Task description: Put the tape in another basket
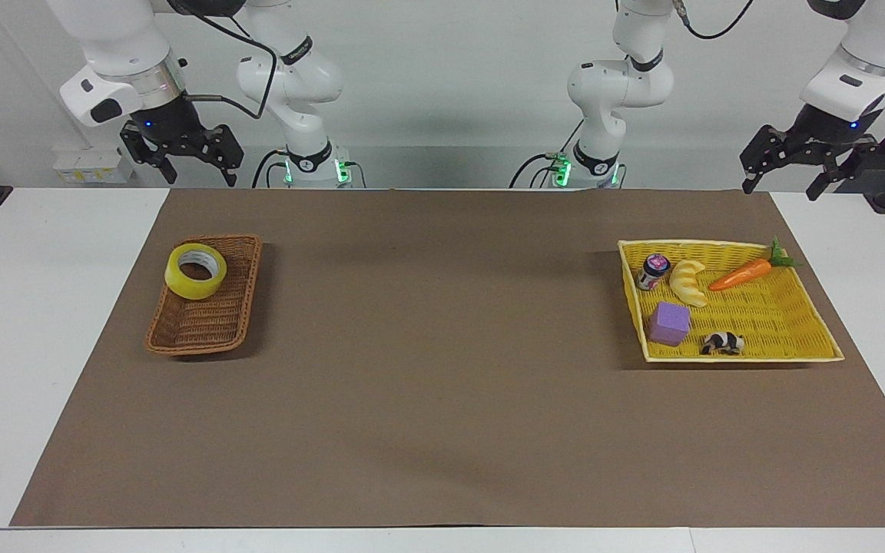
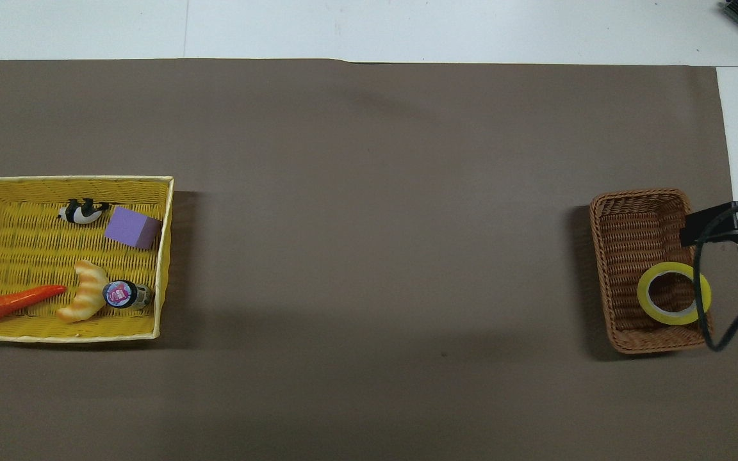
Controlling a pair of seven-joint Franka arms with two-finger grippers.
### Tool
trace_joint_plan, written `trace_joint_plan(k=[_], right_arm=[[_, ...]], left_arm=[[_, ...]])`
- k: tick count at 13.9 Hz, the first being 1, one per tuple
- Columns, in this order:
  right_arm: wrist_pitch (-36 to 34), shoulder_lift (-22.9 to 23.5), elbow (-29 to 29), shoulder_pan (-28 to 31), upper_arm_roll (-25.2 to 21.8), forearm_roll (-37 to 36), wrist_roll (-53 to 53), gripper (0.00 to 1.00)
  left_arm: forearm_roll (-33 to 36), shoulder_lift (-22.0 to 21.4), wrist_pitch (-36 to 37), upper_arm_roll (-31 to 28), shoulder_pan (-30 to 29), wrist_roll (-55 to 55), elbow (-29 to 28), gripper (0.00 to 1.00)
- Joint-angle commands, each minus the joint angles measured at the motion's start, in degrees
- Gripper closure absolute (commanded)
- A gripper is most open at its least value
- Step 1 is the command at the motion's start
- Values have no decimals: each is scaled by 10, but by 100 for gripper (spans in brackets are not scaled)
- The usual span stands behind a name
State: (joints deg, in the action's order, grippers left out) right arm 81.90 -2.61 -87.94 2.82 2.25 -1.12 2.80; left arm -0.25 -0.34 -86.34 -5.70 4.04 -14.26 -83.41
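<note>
The yellow tape (image 1: pixel 195 270) lies flat in the brown wicker basket (image 1: pixel 204 326), in the end nearer the robots, at the right arm's end of the table. It also shows in the overhead view (image 2: pixel 674 292), inside the basket (image 2: pixel 625 243). My right gripper (image 1: pixel 198 175) is open and empty, raised high over the mat's edge beside the basket's outer long side. My left gripper (image 1: pixel 784 188) is open and empty, and waits raised at the left arm's end of the table.
A flat yellow woven tray (image 1: pixel 788 319) at the left arm's end holds a carrot (image 1: pixel 740 274), a croissant toy (image 1: pixel 688 282), a small jar (image 1: pixel 653 271), a purple block (image 1: pixel 670 323) and a panda toy (image 1: pixel 722 342). A brown mat (image 1: pixel 442 399) covers the table.
</note>
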Motion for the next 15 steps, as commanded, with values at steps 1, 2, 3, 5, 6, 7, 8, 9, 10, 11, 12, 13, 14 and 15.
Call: trace_joint_plan(k=[1,2,3,5,6,7,8,9,10,11,12,13,14,15], right_arm=[[-1,-6,-4,4,-7,12,-18,0],[0,-6,-4,7,-6,12,-18,0],[0,-6,-4,6,-5,12,-18,0],[3,-6,-4,6,-4,12,-17,0],[4,-6,-4,6,-4,12,-16,0],[5,-6,-4,7,-5,12,-16,0],[5,-6,-4,7,-6,12,-17,0],[13,-6,-4,7,-6,12,-13,0],[17,-6,-4,7,-6,12,-12,0],[17,-6,-6,7,-6,12,-15,0],[17,-6,-6,8,-7,12,-17,0],[17,-6,-6,8,-7,11,-17,0],[17,-6,-6,8,-7,12,-17,0],[17,-6,-7,8,-7,12,-17,0]], left_arm=[[1,-14,3,4,-4,-1,-15,0],[1,-14,3,3,-4,-1,-15,0],[1,-14,3,3,-4,-1,-14,0],[1,-14,3,3,-4,-1,-15,0],[1,-14,3,3,-4,-1,-15,0],[1,-14,3,3,-4,-1,-15,0],[1,-14,3,3,-4,-1,-14,0],[1,-14,3,3,-4,-1,-15,0],[1,-14,3,3,-4,-1,-14,0],[1,-14,3,3,-4,-1,-14,0],[1,-14,3,3,-4,-1,-14,0],[1,-14,3,3,-4,-1,-15,0],[1,-14,3,3,-4,-1,-15,0],[1,-14,3,3,-4,-1,-15,0]])
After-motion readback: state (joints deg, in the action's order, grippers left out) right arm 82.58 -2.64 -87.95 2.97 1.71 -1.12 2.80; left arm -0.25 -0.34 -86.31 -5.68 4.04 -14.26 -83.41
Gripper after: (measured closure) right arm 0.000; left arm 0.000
